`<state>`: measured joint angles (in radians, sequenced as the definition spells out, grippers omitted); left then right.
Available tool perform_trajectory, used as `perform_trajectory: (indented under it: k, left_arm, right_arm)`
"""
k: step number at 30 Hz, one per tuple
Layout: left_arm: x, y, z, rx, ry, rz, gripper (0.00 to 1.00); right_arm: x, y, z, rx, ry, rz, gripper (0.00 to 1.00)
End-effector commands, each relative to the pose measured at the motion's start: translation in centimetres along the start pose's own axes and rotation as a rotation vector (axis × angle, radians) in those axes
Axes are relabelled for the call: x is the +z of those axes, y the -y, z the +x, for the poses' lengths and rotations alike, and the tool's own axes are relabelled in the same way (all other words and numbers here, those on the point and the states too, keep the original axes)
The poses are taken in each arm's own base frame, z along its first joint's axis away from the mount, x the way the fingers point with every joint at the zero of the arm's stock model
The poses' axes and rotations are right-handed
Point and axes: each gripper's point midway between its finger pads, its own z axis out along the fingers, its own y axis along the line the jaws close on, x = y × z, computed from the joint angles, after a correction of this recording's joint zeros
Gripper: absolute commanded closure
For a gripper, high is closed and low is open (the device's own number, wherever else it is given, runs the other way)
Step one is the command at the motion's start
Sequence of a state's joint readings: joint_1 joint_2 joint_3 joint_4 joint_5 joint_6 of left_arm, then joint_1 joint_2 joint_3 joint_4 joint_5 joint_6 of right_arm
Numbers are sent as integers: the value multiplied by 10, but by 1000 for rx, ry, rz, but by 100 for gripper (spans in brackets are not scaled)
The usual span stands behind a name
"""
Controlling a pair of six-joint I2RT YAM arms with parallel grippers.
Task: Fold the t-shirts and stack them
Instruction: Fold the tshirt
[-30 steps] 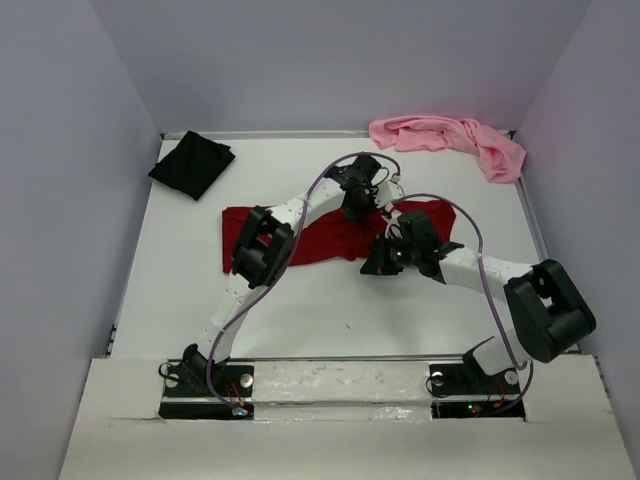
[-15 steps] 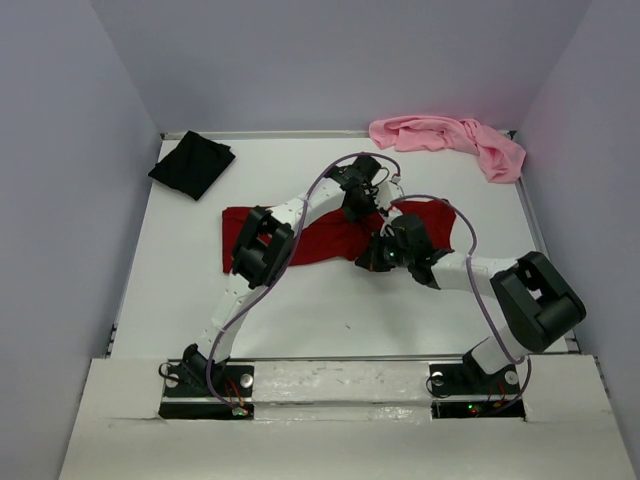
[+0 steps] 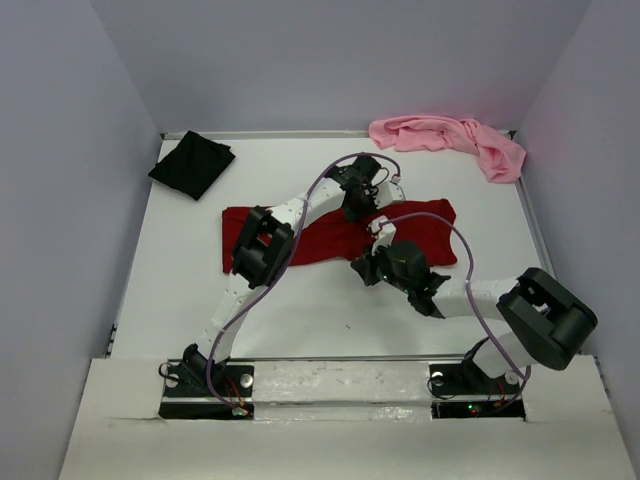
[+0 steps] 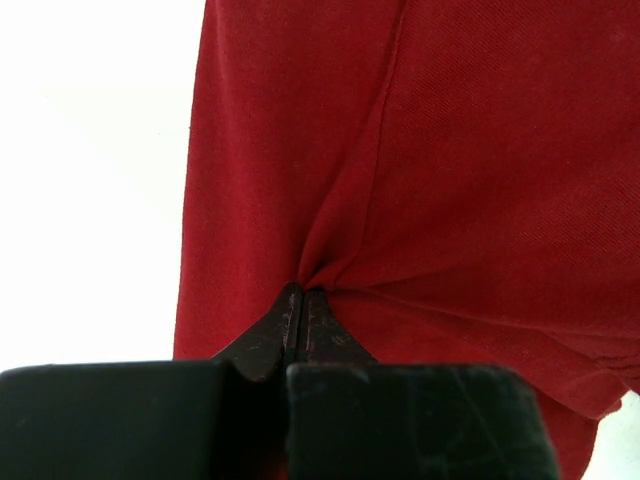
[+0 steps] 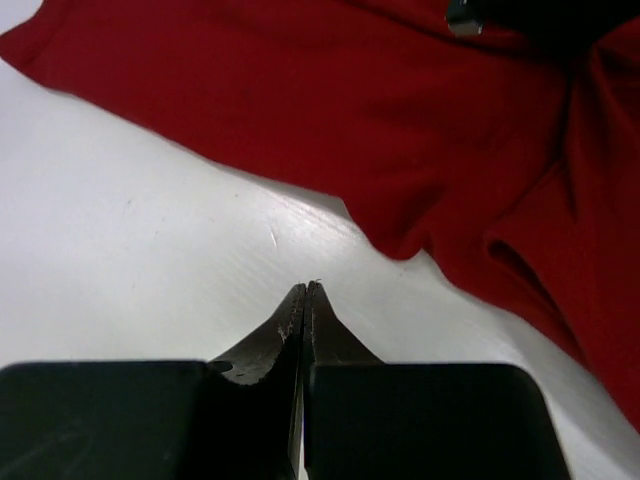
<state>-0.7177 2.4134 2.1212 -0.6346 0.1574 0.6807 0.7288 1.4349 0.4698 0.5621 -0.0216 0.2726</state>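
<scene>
So the right gripper (image 5: 303, 292) just snapped shut on nothing and backed off onto bare table (image 5: 150, 230) beside the red shirt (image 3: 320, 245) lying mid-table, while the left gripper (image 4: 300, 297) stays pinched on it, so that fold probably needs a regrab.

White table (image 3: 330, 310), pale grey walls (image 3: 340, 60), near ledge possibly cardboard (image 3: 340, 440)

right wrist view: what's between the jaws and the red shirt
Only bare white table, in the right wrist view; the shut jaws sit short of the dark red shirt.
</scene>
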Motion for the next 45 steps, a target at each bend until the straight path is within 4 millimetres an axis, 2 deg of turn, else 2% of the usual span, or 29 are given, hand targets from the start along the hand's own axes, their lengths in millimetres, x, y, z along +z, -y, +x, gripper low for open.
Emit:
perform_trajectory:
  k: [1,3,6,7,8,11,16,20,21,27,31,32,34,35,37,45]
  left_arm:
    - [-14,-10,-9,8,25,-12,100]
    - [-14,-11,-8,6,27,-10,100]
    - [-13,-10,-8,5,25,-7,100]
    - [-14,-12,-7,3,26,-9,100]
    - [-14,-11,-7,3,25,-7,100]
    - [-14,-12,-7,1,25,-8,100]
    - [-15,-13,-7,1,23,-8,100]
    - [-15,-12,-7,1,22,-7,100]
    - [-15,-14,-7,1,23,-9,100]
    - [-16,-14,-7,3,20,-11,100]
    - [-18,-14,-10,5,28,-5,100]
    - [-18,-14,-9,4,24,-4,100]
    - [-19,-15,-7,4,20,-6,100]
    - [-18,-14,-7,5,17,-4,100]
    - [-18,-14,-6,5,15,-2,100]
    - [-18,-13,-7,9,15,1,100]
  right_arm:
    - [6,2,-32,-143,231,44,100]
    - [8,7,-32,-193,272,56,100]
    - [19,11,-23,-234,287,67,100]
    - [20,11,-30,-234,334,70,100]
    - [22,13,-18,-244,317,76,100]
    - [26,19,-20,-280,366,103,100]
    - [34,14,-32,-307,393,93,100]
    - [31,11,-47,-326,404,102,100]
    - [26,10,-58,-327,427,107,100]
    - [23,8,-71,-349,413,124,100]
    - [37,10,-66,-358,418,131,100]
    - [45,13,-56,-360,395,128,100]
    - [53,10,-55,-359,404,116,100]
    - [59,15,-44,-357,383,123,100]
    - [62,16,-47,-357,410,129,100]
    - [68,27,-28,-368,368,164,100]
